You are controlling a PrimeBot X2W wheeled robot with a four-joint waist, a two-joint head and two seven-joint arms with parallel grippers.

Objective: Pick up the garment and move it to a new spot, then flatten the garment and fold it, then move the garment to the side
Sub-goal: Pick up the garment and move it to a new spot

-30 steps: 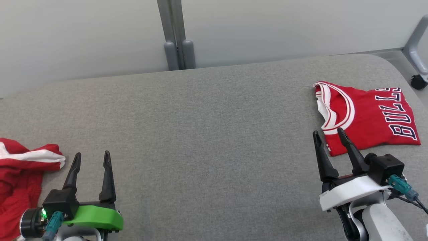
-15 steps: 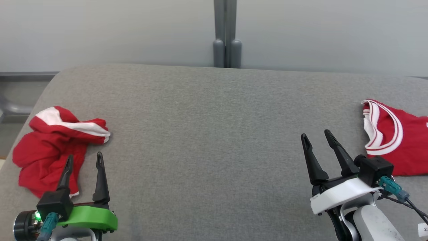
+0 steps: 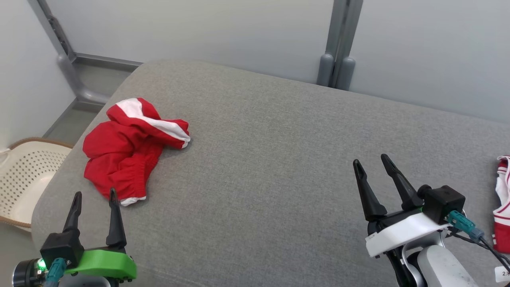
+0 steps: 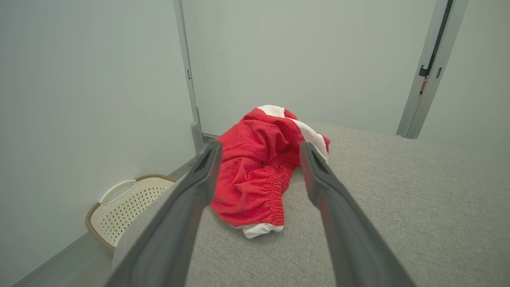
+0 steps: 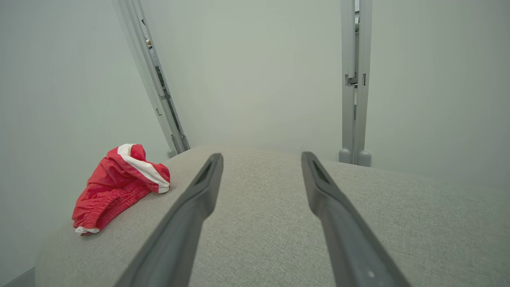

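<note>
Both of my grippers stand spread wide, and neither has hold of anything. My left gripper (image 3: 95,194) hovers low over the near left corner of the grey fabric-covered padded surface (image 3: 259,167), its two dark fingers pointing at the crumpled red garment with a white stripe and white hem (image 3: 127,153). That garment lies bunched in a heap near the left end of the surface. In my left wrist view it sits just ahead of my fingertips, framed between them, with its gathered elastic edge nearest me. I cannot tell whether a fingertip touches the cloth. My right gripper (image 3: 370,160) hangs over the near right part of the surface, well apart from the heap. At the far right edge lies a red cloth with white trim (image 3: 503,207), partly cut off. A cream perforated plastic basket (image 3: 24,179) stands on the floor beside the left end.
</note>
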